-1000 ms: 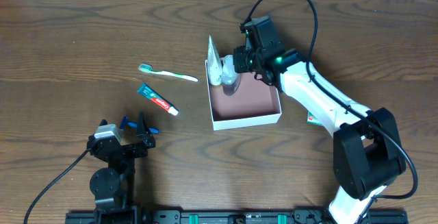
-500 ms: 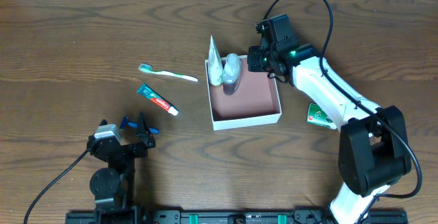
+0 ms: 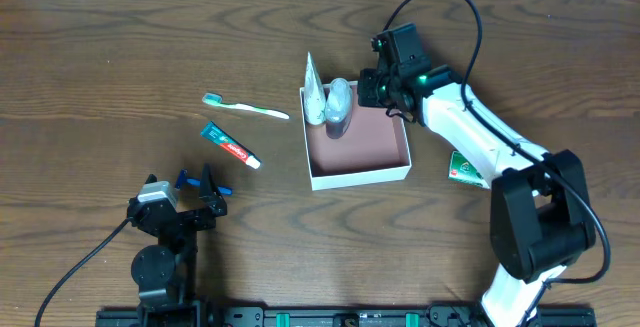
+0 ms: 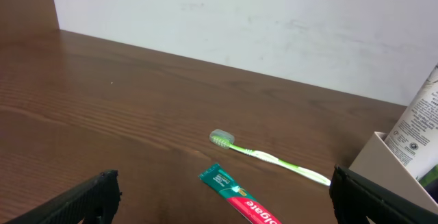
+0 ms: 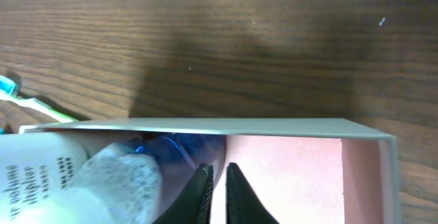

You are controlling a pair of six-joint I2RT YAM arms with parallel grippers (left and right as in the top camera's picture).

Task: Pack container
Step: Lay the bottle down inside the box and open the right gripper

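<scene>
- My right fingers (image 5: 245,200) are pinching nearly together, holding nothing, hovering over the container (image 5: 287,129).
- My left fingers (image 4: 82,200) are gaping wide above the tabletop (image 4: 137,101).

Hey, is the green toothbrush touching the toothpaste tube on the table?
Apart. The overhead view shows a strip of bare wood between the toothbrush and the toothpaste tube; the left wrist view shows the same gap.

I see the container (image 3: 365,147) lying flat, centred in the overhead view: shallow, square, thin white walls, reddish-brown floor, open-topped.
</scene>
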